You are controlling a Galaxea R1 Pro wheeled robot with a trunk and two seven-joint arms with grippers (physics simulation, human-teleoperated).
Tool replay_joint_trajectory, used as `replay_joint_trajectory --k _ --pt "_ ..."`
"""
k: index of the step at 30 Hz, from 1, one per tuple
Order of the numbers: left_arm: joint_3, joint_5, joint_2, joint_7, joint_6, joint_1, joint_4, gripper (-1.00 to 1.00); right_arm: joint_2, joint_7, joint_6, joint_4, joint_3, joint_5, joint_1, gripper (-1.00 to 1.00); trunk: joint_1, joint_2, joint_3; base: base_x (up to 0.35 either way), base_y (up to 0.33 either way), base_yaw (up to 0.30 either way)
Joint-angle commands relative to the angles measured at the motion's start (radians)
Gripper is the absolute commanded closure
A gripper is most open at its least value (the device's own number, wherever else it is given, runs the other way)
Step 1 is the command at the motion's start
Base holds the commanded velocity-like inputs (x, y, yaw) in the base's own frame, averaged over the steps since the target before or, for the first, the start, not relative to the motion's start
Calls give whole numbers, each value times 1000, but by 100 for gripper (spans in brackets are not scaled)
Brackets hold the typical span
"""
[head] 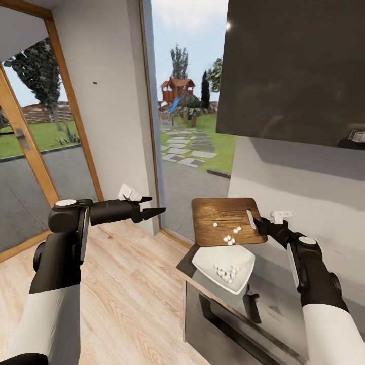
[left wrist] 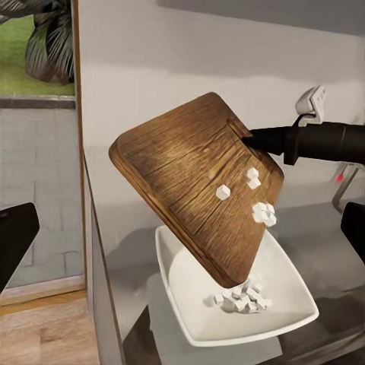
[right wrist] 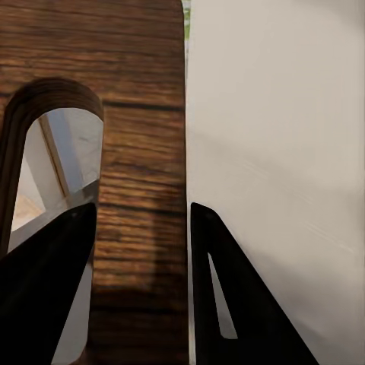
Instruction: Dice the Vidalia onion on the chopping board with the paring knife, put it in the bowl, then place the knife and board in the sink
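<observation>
My right gripper (head: 258,225) is shut on the slot-handle end of the brown chopping board (head: 223,223), holding it tilted in the air above the white bowl (head: 203,261) on the countertop (head: 274,309). White diced onion pieces (head: 229,239) cling near the board's low edge, and more lie in the bowl. The left wrist view shows the tilted board (left wrist: 182,175), the pieces (left wrist: 262,213) and the bowl (left wrist: 182,304). The right wrist view shows the board (right wrist: 137,76) between my right gripper's fingers (right wrist: 141,209). My left gripper (head: 152,205) hangs open and empty, left of the counter. The paring knife is out of view.
The counter's end edge (head: 185,266) is just left of the bowl, with wooden floor (head: 132,294) beyond. A dark wall cabinet (head: 294,66) hangs overhead. A white camera (head: 282,215) sits on my right wrist. The tap's red knob (left wrist: 340,177) shows past the board.
</observation>
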Motion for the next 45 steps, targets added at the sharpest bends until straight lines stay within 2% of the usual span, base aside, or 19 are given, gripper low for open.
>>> replay_joint_trajectory --k 1,5,7,10,28,32,45 --pt "2 -10 -1 -10 9 -1 -1 -100 0 9 3 1 -2 10 -1 100 1 -2 -2 0 0 0" --pt "2 -10 -1 -10 10 -1 -1 -100 1 9 -8 30 -2 10 -1 100 1 -2 -2 0 0 0" --pt "2 -10 -1 -10 9 -1 -1 -100 1 9 -53 45 -2 10 -1 100 1 -2 -2 0 0 0" --pt "3 -10 -1 -10 9 -1 -1 -100 1 9 -79 62 -2 10 -1 100 1 -2 -2 0 0 0" --pt "2 -10 -1 -10 10 -1 -1 -100 1 11 -87 66 -2 9 -1 100 1 -2 -2 0 0 0" --pt "2 -10 -1 -10 9 -1 -1 -100 1 10 -146 66 -2 9 -1 100 1 -2 -2 0 0 0" --pt "2 -10 -1 -10 10 -1 -1 -100 1 12 -161 66 -2 9 0 100 1 -2 -2 0 0 0"
